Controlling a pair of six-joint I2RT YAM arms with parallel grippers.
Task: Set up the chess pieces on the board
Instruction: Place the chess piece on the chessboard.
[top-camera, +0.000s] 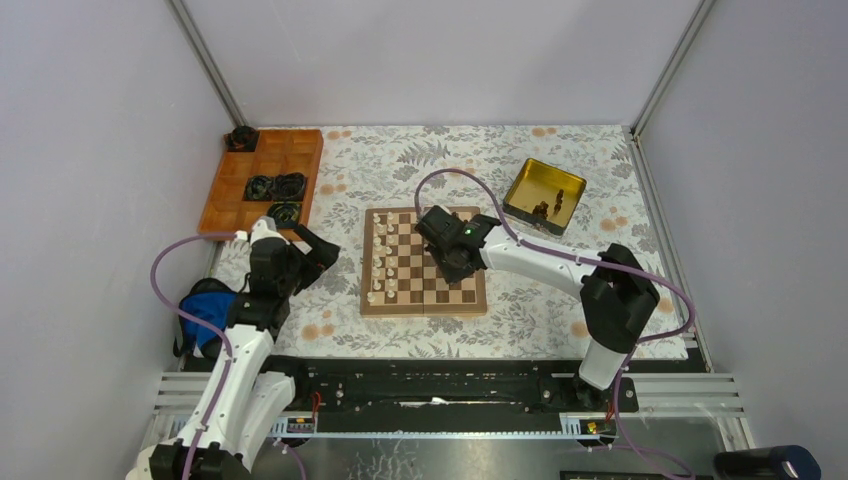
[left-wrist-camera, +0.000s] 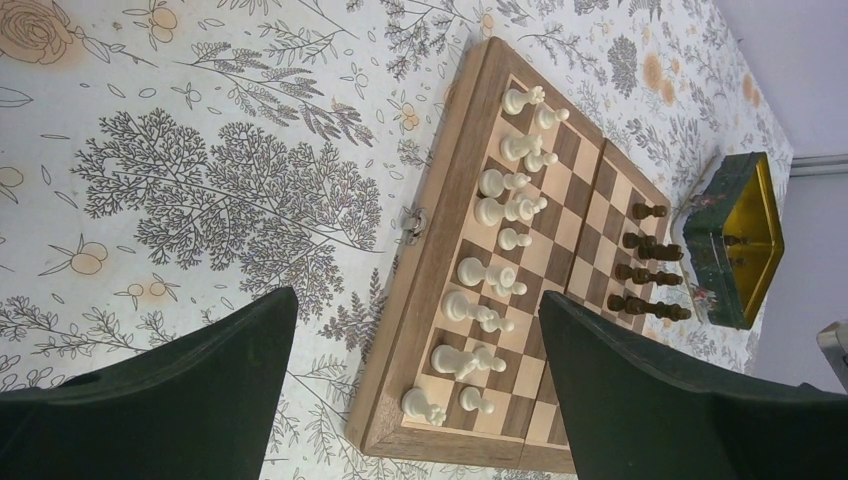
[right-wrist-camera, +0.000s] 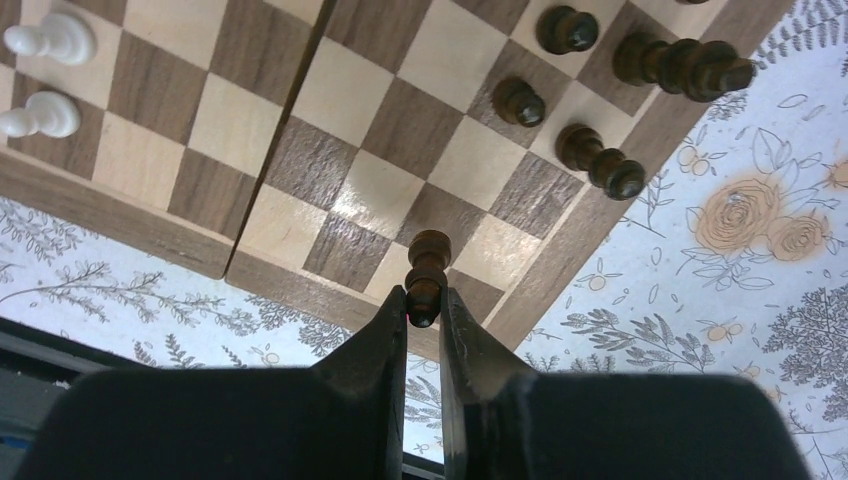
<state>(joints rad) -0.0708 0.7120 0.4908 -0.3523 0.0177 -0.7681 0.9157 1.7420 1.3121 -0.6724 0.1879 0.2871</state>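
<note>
Currently the right claw (right-wrist-camera: 424, 305) pinches a dark brown chess piece (right-wrist-camera: 428, 270) at the lower centre of the right wrist view, over squares near a corner of the board (top-camera: 424, 308). The board lies mid-frame in the top view. Cream pieces (left-wrist-camera: 500, 240) fill its two left columns, and a few dark pieces (left-wrist-camera: 650, 275) stand along its right edge. The left claw (left-wrist-camera: 415, 310) hangs spread wide above the floral bench (left-wrist-camera: 200, 150), left of the board.
</note>
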